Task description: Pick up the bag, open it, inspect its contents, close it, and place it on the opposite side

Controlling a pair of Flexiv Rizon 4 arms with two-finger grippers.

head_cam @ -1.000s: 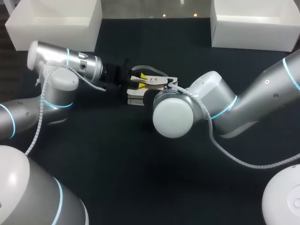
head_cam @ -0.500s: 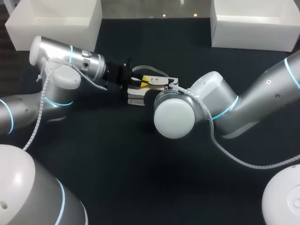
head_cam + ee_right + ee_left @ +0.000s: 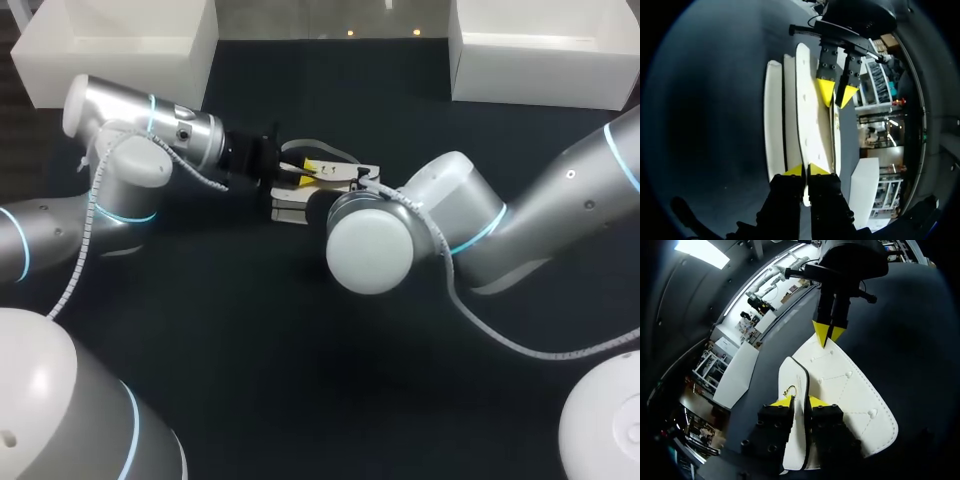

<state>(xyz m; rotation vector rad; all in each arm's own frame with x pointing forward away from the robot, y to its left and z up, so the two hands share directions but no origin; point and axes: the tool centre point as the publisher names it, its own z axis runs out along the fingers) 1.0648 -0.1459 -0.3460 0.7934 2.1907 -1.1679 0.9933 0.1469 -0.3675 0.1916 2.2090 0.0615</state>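
Observation:
The white quilted bag lies on the dark table between my two arms. In the left wrist view my left gripper stands at one end of the bag, open, with one finger on either side of the black-trimmed upright flap. From the opposite end my right gripper is shut on the edge of a white panel of the bag. In the right wrist view the left gripper faces it with its tips apart around the flap. In the head view the left gripper shows; the right one is hidden under its own wrist.
Two white bins stand at the back of the table, one at the left and one at the right. Dark table surface stretches in front of the bag.
My left gripper has edged a little closer onto the bag's flap, and its fingers pinched in and then parted again. The right arm and the bag have stayed put.

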